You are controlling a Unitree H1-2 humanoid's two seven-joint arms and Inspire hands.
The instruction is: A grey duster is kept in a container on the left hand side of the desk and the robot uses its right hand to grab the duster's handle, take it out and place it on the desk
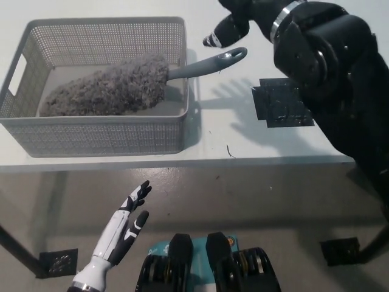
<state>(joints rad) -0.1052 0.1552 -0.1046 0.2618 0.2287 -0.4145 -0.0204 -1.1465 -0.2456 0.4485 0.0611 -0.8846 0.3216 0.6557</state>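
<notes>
A fluffy grey duster (108,86) lies in the grey mesh container (91,134) on the desk's left side. Its grey handle (209,63) sticks out over the container's right rim above the white desk (213,131). My black right hand (234,24) hovers at the top of the view just above and behind the handle's end, fingers apart, holding nothing. My black right arm (328,73) crosses the desk's right side. My white left hand (124,226) rests open below the desk's front edge at the lower left.
A black tape patch (281,103) is stuck on the desk to the right of the container, partly under my right arm. A small dark speck (229,151) lies near the desk's front edge. Black table feet (58,264) stand on the grey floor.
</notes>
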